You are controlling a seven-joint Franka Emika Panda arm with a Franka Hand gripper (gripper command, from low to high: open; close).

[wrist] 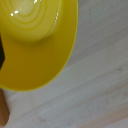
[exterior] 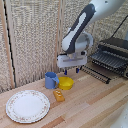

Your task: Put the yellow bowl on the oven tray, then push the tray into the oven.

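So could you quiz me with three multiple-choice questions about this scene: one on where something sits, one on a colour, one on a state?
1. What stands right beside the yellow dish, on the exterior view's left?
A. a blue mug
B. the oven
C. a white patterned plate

2. What colour is the small block lying between the plate and the dish?
A. green
B. orange-yellow
C. red

3. How is the oven's front door?
A. shut
C. taken off
B. dropped open

Answers:
1. A: the blue mug stands next to the dish.
2. B: the block is orange-yellow.
3. B: the oven shows its door folded down.
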